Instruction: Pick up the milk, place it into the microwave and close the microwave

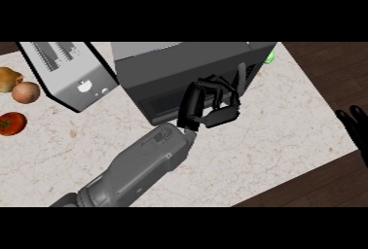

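The dark grey microwave (188,63) stands at the back of the counter, its door (68,73) shut. My left hand (219,115) is at the microwave's closed door. Its fingers (231,92) are curled over toward the thumb (189,104), and nothing shows between them. No milk is visible anywhere; the microwave's inside is hidden behind its closed door. My right hand (355,121) rests at the view's right edge with its fingers straight, well away from the microwave.
A tomato (10,123) and two pale round vegetables (25,92) lie at the counter's left edge. Something green (271,57) peeks out behind the microwave's right corner. Bare marble counter (287,126) lies right of the microwave, with its edge running diagonally at the lower right.
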